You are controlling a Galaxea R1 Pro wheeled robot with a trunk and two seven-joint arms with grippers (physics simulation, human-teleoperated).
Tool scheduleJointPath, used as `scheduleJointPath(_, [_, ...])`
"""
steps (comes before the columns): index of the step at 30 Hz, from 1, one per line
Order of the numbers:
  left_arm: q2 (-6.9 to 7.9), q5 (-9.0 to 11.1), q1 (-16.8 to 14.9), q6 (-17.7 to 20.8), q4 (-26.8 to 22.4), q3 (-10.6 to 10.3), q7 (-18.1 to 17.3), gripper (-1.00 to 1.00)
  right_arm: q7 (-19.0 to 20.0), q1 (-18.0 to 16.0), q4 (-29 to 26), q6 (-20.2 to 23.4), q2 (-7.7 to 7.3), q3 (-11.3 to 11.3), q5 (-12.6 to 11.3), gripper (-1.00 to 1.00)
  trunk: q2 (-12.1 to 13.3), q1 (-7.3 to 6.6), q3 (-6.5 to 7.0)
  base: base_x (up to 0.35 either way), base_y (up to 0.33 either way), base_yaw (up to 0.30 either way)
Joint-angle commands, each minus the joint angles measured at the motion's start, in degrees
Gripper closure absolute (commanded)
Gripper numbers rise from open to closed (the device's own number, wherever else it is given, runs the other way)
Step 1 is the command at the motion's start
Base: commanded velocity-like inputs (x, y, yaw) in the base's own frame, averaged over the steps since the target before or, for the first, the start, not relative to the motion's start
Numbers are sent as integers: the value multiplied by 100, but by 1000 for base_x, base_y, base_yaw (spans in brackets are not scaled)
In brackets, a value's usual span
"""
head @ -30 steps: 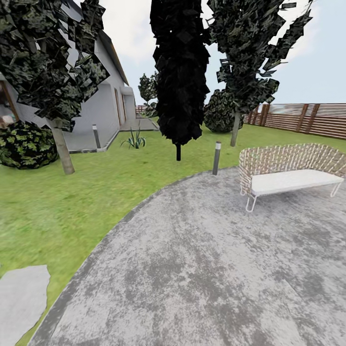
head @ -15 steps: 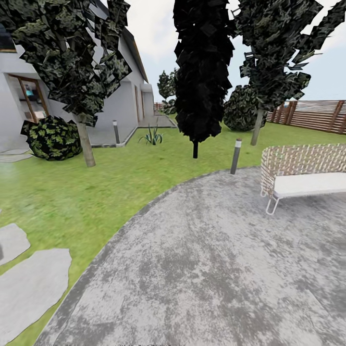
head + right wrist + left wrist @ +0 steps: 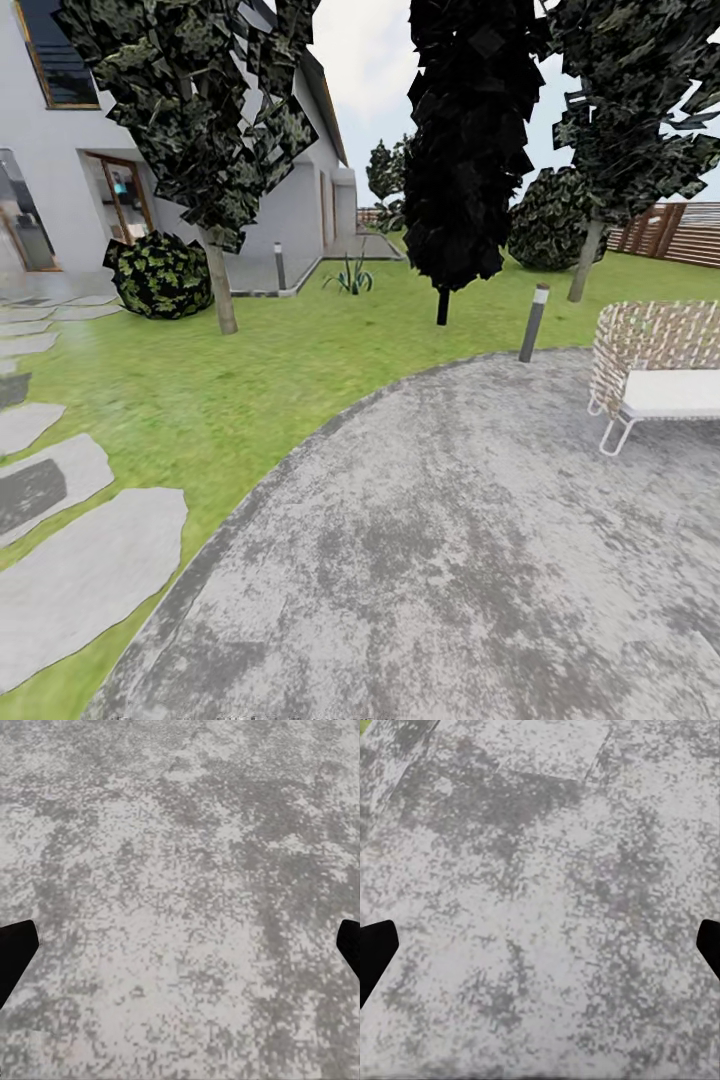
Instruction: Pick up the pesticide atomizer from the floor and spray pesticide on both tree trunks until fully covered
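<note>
Two trees [image 3: 210, 150] [image 3: 620, 130] stand with upright trunks on the lawn [image 3: 230, 390], well ahead of your pincers. A black tree [image 3: 465, 150] rises between them. Both the left pincer [image 3: 540, 949] and the right pincer [image 3: 180, 949] hang spread apart over grey paving [image 3: 450, 540].

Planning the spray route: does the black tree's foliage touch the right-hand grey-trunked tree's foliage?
Cannot tell. In the head view the black tree and the right tree overlap in the picture, but they stand at different depths, so no contact or gap shows plainly.
</note>
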Motion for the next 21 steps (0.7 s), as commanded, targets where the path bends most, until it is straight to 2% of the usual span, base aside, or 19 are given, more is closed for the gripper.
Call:
scheduleJointPath(1, [0, 38, -6, -19, 7, -9, 2, -100, -2, -2, 2, -17, 0, -3, 3, -100, -44, 22, -30, 0, 0, 242])
scheduleJointPath(21, [0, 38, -6, -19, 7, -10, 5, -100, -1, -2, 2, -17, 0, -3, 3, -100, -846, 461, -503, 0, 0, 242])
